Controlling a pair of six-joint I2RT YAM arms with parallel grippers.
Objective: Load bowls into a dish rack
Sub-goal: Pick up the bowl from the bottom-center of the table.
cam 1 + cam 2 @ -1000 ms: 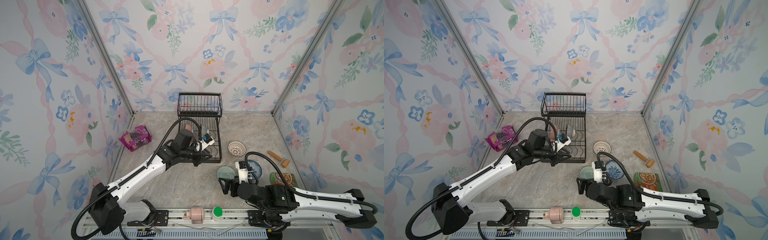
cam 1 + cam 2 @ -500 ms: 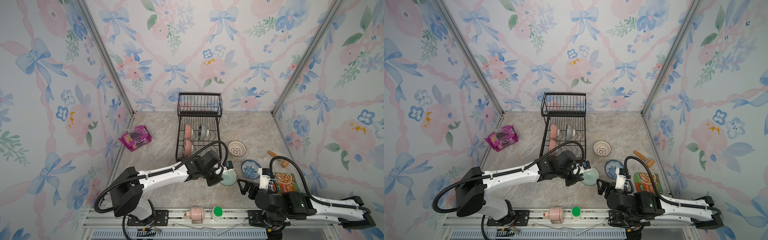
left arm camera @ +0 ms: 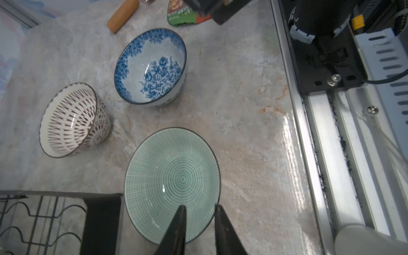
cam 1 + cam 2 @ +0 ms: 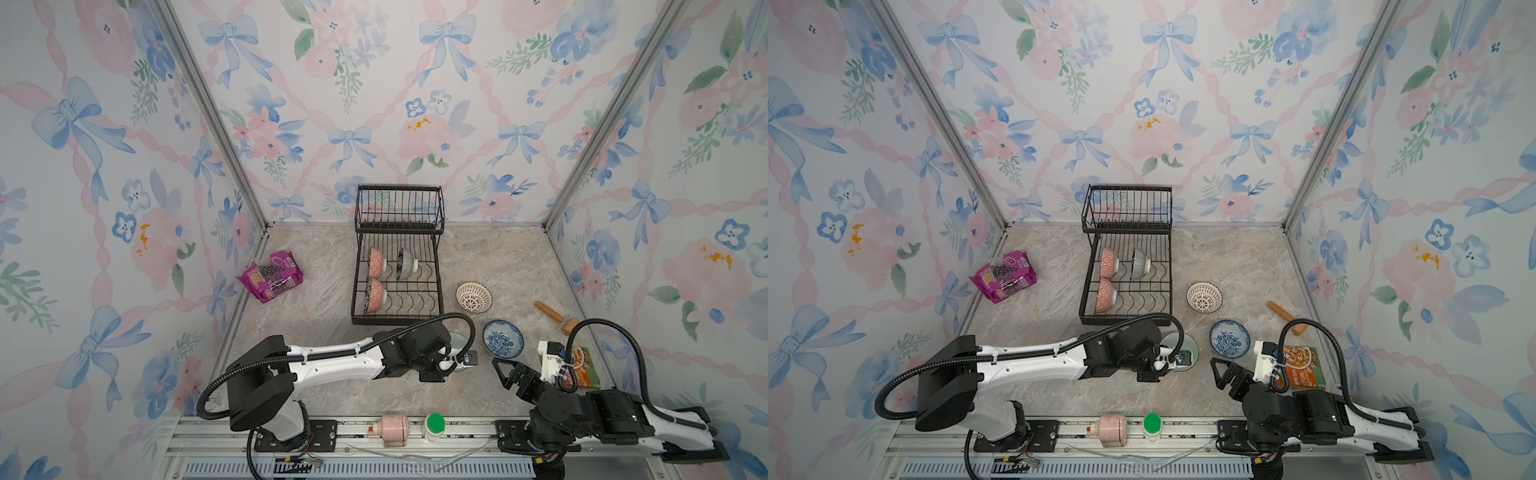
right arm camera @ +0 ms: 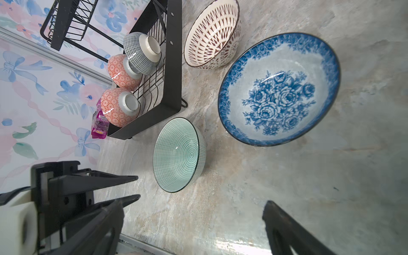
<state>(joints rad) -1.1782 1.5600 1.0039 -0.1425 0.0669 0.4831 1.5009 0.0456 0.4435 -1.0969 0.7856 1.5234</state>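
Quick rundown from us. Three bowls stand on edge in the lower slotted part of the dish rack (image 4: 395,321). The far pink bowl (image 4: 376,262) and the near pink bowl (image 4: 374,296) are down its left side, and a grey grid bowl (image 4: 407,264) is just beside the far pink one.

The other three sit upright on the table (image 4: 316,332). The lattice bowl (image 4: 473,297) is just right of the rack, and the blue flower bowl (image 4: 503,344) is closer to the robot's base. The mint bowl (image 3: 172,176) is just off the rack's near right corner.

The left pincer (image 3: 199,207) is over the mint bowl's edge with only a narrow gap between its fingers. One fingertip (image 3: 181,212) is over the inside and the other is at the rim. In the right wrist view the bowl sits flat on the table with nothing clamped on it, so we'd say that pincer has hold of nothing.

The right pincer (image 5: 202,199) is spread wide and empty, over bare table near the blue flower bowl and the mint bowl.
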